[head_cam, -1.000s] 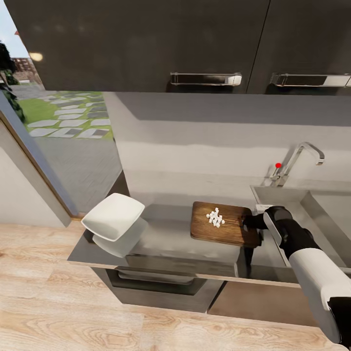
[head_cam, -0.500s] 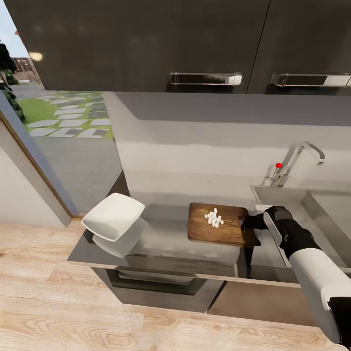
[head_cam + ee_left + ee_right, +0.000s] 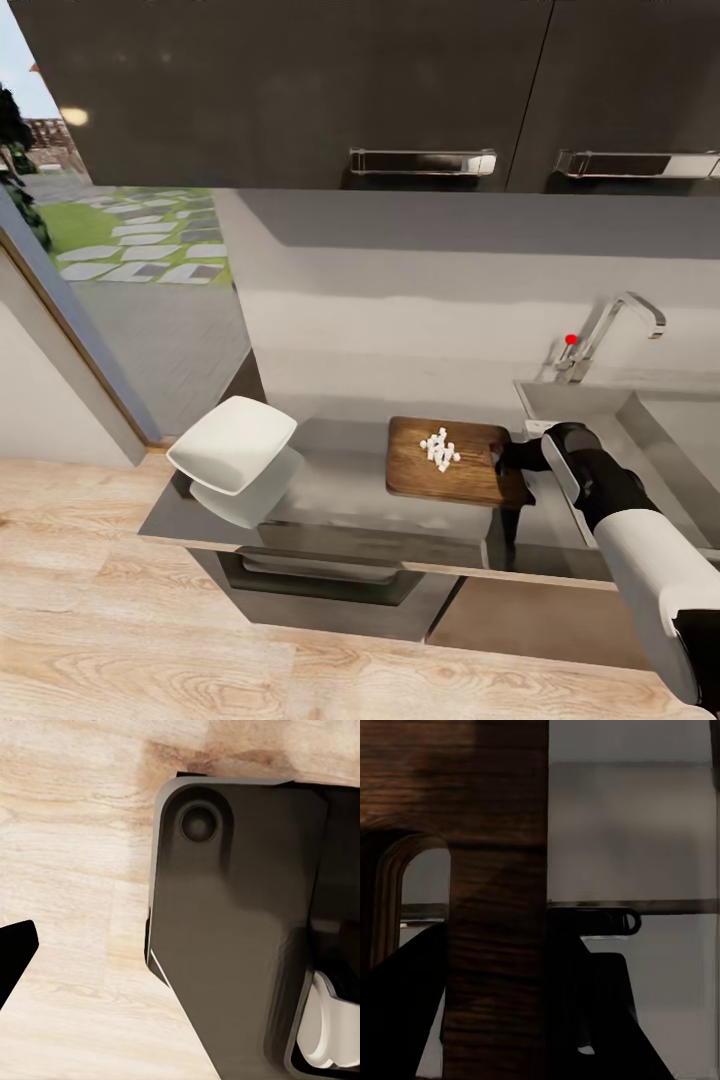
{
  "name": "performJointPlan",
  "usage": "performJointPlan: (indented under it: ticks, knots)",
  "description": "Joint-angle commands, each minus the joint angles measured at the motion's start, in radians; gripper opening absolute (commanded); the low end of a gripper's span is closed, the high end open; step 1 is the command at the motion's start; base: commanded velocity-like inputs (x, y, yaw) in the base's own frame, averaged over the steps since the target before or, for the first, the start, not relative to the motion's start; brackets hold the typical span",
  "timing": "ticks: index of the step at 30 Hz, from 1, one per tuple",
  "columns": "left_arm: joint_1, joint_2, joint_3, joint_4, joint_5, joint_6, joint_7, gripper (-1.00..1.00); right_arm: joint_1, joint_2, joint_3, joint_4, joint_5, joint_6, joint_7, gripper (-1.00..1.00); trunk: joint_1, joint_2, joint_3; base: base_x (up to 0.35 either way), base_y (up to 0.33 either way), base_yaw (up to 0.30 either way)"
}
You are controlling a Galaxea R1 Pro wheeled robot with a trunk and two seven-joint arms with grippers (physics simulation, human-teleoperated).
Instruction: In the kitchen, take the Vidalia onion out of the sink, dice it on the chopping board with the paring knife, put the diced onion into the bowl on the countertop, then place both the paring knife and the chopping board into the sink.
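The chopping board (image 3: 455,462) is located on the grey worktop (image 3: 340,490), just beside the left wall of the sink (image 3: 640,440), and its end nearest the sink is gripped by the right gripper (image 3: 508,460). A small heap of white diced onion (image 3: 440,447) is carried on the upper face of the board, near its middle. In the right wrist view, the wooden edge of the chopping board (image 3: 495,907) is seen between the two dark fingers (image 3: 405,1005), which are clamped on it, one through the slot-shaped handle hole and the other at the board's outer edge. The white bowl (image 3: 233,445) is positioned at the left end of the worktop, well apart from the board, and its reflection is shown in the glossy surface below it. The chrome faucet (image 3: 610,335) with its red knob is mounted behind the sink, against the white backsplash. Dark upper cabinets (image 3: 300,90) with metal bar handles are fitted above. In the left wrist view, a dark part of the robot's body (image 3: 232,930) is shown above the light wood floor (image 3: 67,855); one dark fingertip is visible at the edge, and the state of the left fingers cannot be determined.
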Motion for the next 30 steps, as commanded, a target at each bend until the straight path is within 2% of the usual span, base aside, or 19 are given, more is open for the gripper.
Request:
performJointPlan:
  ticks: [1, 13, 30]
  knots:
    - [-0.002, 0.0, -0.009, 0.004, 0.007, -0.007, 0.001, 1.0, 0.0, -0.002, 0.004, 0.0, 0.005, 0.011, 0.002, -1.0, 0.001, -0.002, -0.001, 0.0, 0.0, 0.0]
    - [-0.002, 0.0, -0.009, 0.004, 0.007, -0.007, 0.0, 1.0, 0.0, -0.001, 0.006, 0.0, 0.004, 0.022, 0.002, -1.0, 0.001, -0.002, 0.015, 0.0, 0.0, 0.0]
    - [-0.002, 0.0, -0.009, 0.004, 0.007, -0.007, 0.0, 1.0, 0.0, -0.002, 0.005, 0.001, 0.005, 0.024, 0.002, -1.0, 0.001, -0.002, 0.017, 0.0, 0.0, 0.0]
